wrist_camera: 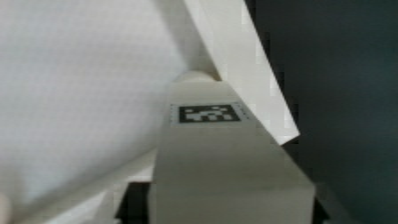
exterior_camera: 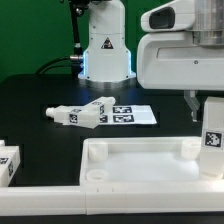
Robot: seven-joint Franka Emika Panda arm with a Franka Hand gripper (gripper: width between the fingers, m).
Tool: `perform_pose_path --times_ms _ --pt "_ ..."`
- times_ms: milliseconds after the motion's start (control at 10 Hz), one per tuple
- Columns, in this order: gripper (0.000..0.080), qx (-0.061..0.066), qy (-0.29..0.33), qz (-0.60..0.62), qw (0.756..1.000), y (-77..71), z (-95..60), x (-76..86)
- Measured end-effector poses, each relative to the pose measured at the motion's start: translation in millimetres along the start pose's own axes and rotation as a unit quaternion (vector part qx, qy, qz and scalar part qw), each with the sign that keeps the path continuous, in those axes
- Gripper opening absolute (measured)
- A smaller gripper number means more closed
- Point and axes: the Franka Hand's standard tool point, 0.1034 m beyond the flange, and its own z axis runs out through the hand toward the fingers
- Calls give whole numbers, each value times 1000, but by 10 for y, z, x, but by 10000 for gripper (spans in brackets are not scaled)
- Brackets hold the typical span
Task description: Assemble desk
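Claw (exterior_camera: 204, 106) clamped on an upright leg (exterior_camera: 212, 133) standing at the tabletop (exterior_camera: 140, 148) corner.

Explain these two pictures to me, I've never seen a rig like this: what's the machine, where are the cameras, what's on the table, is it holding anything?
It is a robot arm building a small desk. One picture comes from a camera off the arm, the other from a camera on its wrist, close to the gripper. On the black table lie the white tabletop, loose legs and a flat marker board. One upright leg stands at the tabletop's corner under the gripper; it is gripped.
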Motion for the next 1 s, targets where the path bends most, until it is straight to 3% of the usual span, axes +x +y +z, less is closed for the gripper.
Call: perform_pose_path --times_ms 100,400,700,1000 --pt "287 1 0 88 996 3 3 -2" --pt "287 34 -5 336 941 66 10 22" --pt "287 36 -9 340 940 72 11 28" --pt "605 43 6 113 993 43 -15 54"
